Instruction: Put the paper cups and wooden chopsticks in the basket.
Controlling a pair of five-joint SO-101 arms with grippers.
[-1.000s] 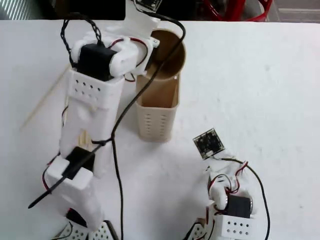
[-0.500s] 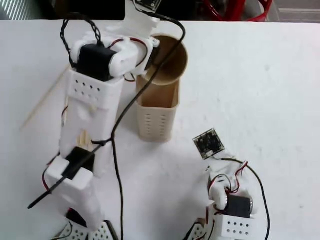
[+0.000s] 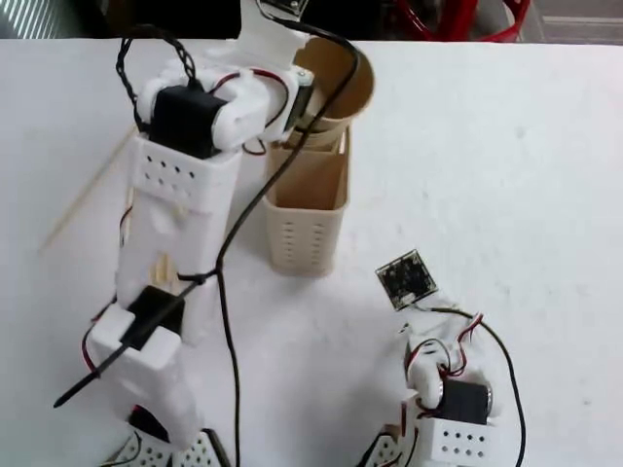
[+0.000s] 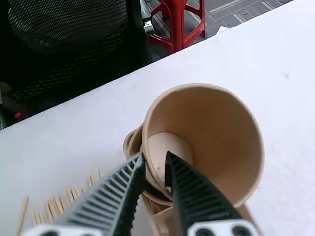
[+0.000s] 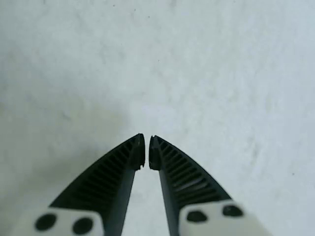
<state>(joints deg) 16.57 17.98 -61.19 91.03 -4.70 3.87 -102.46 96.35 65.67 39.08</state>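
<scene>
My left gripper [image 3: 304,97] is shut on the rim of a tan paper cup [image 3: 341,78], held tilted over the far end of the beige perforated basket [image 3: 305,219]. In the left wrist view the fingertips [image 4: 140,164] pinch the near wall of the cup [image 4: 216,142], one inside and one outside. Other nested cups [image 4: 134,143] sit just below it at the basket [image 4: 162,227]. Wooden chopsticks [image 4: 54,206] lie loose on the table beside the basket; one chopstick [image 3: 86,193] shows left of the arm. My right gripper [image 5: 146,147] is shut on nothing, close over bare table.
The left arm [image 3: 175,224] stretches along the basket's left side, its black cable draped across the basket rim. The right arm [image 3: 443,399] rests folded at the near right. A red stool [image 4: 179,22] and a dark chair stand beyond the far table edge.
The cup in my left gripper has risen and shifted toward the far right, tilting more on its side. The right arm has not moved.
</scene>
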